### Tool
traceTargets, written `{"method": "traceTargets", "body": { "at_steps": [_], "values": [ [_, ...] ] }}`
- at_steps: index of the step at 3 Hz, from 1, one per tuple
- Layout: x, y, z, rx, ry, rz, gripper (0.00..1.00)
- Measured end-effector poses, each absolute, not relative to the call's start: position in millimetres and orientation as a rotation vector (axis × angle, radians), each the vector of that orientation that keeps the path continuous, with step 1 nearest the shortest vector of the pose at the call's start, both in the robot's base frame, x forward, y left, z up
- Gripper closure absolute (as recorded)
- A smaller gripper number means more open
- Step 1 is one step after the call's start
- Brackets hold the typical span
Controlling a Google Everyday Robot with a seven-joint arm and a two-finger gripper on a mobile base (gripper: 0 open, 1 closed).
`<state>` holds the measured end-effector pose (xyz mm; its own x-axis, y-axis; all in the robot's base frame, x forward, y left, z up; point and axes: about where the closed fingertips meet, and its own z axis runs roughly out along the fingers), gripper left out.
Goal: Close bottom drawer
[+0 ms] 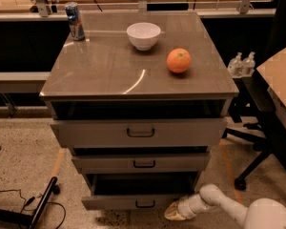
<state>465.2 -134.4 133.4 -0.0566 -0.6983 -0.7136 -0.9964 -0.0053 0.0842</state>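
- The floor is speckled beige stone, crossed by an orange tape line.
- A black office chair stands at the right, beside a pale wooden tabletop.
- A black bar lies slanted at lower left.
- Light glares off the cabinet top.
- The gripper hangs near the floor, bottom right of centre.

Bare floor is seen before the bottom drawer, and the gripper is low by its right end.
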Motion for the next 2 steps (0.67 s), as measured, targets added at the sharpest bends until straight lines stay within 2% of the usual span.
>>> {"method": "traceTargets", "body": {
  "at_steps": [2],
  "values": [
    [515,-122,133,-1.710,1.770,0.807,1.00]
  ]
}}
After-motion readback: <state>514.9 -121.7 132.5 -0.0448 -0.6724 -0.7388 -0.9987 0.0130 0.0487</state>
